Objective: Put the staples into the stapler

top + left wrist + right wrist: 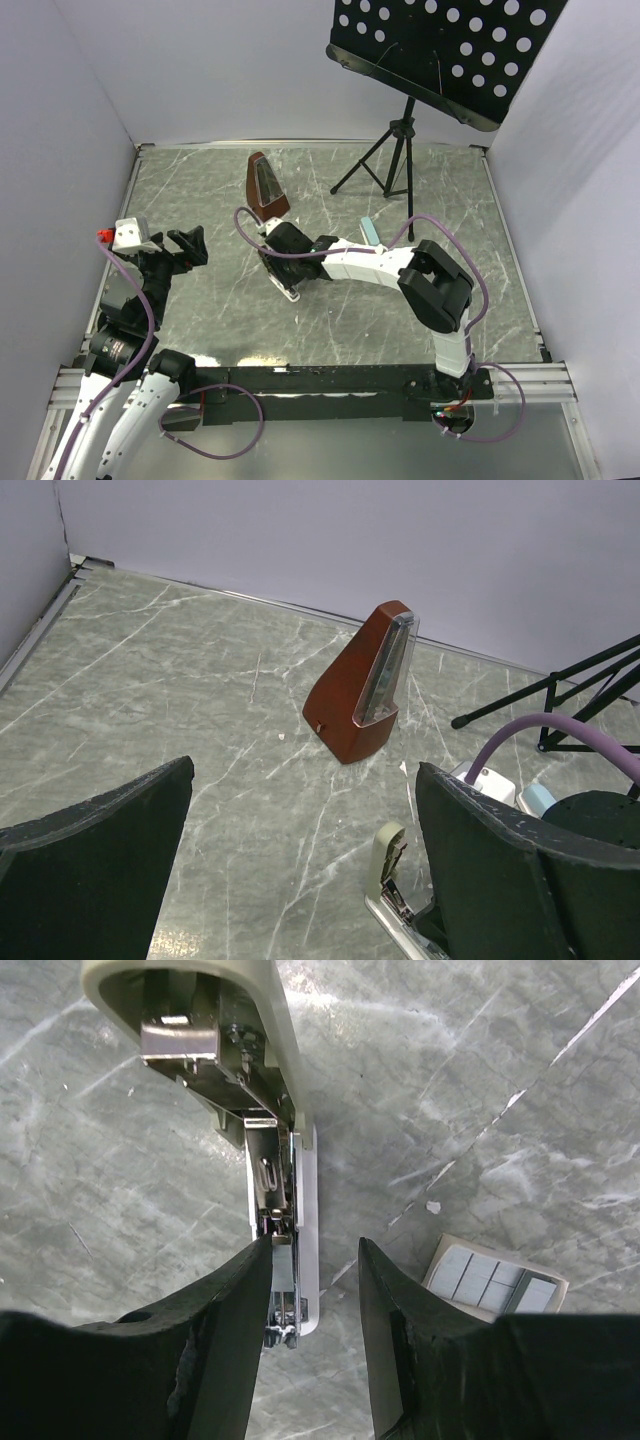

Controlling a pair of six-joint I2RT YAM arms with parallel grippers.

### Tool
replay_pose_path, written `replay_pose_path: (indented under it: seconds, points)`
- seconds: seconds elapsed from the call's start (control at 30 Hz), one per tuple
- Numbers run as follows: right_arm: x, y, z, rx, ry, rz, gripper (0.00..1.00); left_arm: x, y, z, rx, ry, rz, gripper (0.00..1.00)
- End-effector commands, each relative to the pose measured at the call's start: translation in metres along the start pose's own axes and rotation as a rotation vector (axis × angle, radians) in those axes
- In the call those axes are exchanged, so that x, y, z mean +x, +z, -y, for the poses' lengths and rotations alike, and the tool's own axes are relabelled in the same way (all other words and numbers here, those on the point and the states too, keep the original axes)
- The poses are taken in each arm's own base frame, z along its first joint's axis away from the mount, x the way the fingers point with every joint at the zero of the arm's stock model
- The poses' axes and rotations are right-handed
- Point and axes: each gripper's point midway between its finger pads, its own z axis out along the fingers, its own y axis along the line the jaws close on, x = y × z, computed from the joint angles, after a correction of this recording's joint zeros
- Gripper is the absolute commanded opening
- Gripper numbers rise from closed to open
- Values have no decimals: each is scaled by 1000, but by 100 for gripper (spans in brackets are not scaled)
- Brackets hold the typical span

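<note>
Now | stapler: one, lid swung up, on the table | staples: one open box of silvery strips near its base | right gripper: jaws half apart over the magazine, clamping nothing | left gripper: spread wide, empty | metronome: one | music stand: one

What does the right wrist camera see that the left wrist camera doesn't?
Only the right wrist view shows the box of staples and the right fingers, which are close over the open stapler. Only the left wrist view shows the brown metronome, the music stand legs and the left fingers, spread wide. Both show the stapler, flipped open, on the marble table.
</note>
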Motion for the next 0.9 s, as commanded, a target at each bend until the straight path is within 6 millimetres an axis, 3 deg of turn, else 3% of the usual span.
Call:
replay_pose_path:
  seconds: [0.0, 0.33, 0.63, 0.87]
  points:
    - [5, -4, 3, 3, -11, -16, 47, -10, 0, 5, 26, -16, 42, 97]
    - [8, -12, 4, 3, -5, -16, 47, -10, 0, 6, 28, -16, 41, 97]
    - [-22, -24, 3, 3, 7, 81, 47, -11, 0, 5, 23, -16, 42, 97]
    - [-26, -13, 5, 10, 8, 76, 47, -11, -1, 5, 22, -16, 43, 97]
